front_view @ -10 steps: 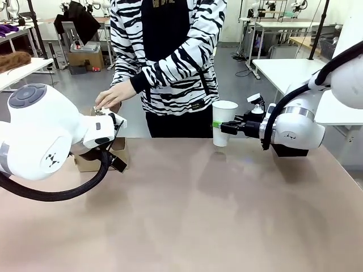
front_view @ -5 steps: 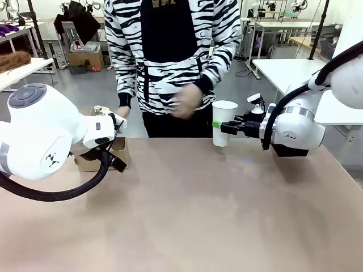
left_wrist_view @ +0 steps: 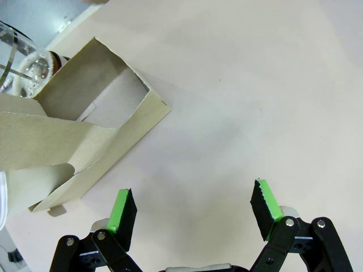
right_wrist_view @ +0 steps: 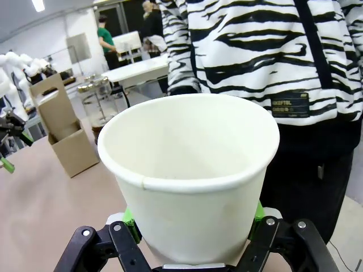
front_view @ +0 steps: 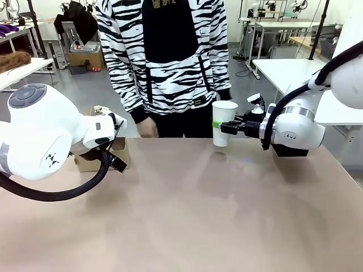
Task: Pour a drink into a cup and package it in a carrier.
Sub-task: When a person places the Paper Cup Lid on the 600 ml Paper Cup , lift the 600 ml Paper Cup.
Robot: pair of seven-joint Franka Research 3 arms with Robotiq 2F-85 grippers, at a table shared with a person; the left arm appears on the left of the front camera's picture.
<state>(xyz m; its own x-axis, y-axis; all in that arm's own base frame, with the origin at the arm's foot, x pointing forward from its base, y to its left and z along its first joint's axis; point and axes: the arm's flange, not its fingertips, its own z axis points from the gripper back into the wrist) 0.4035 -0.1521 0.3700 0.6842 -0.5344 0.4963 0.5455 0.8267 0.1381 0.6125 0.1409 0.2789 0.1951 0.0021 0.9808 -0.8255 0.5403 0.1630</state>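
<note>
Found the person's hand (front_view: 146, 128) withdrawn from the far left, where it rested by the carrier (left_wrist_view: 91, 141) a second earlier, and lowered to the table's (front_view: 198, 215) far edge. Recorded no shift in either arm or in the cup (front_view: 225, 112). Found the right gripper (front_view: 221, 126) clamped on the cup, held upright, unlidded and empty inside, at the far side right of centre. Found the left gripper (left_wrist_view: 193, 207) spread wide, holding nothing, just beside the carrier at the left, with a glass jug (right_wrist_view: 99, 105) behind. Noted a small patch on the striped top's (front_view: 170, 73) hem and print at its chest; could not read either.
</note>
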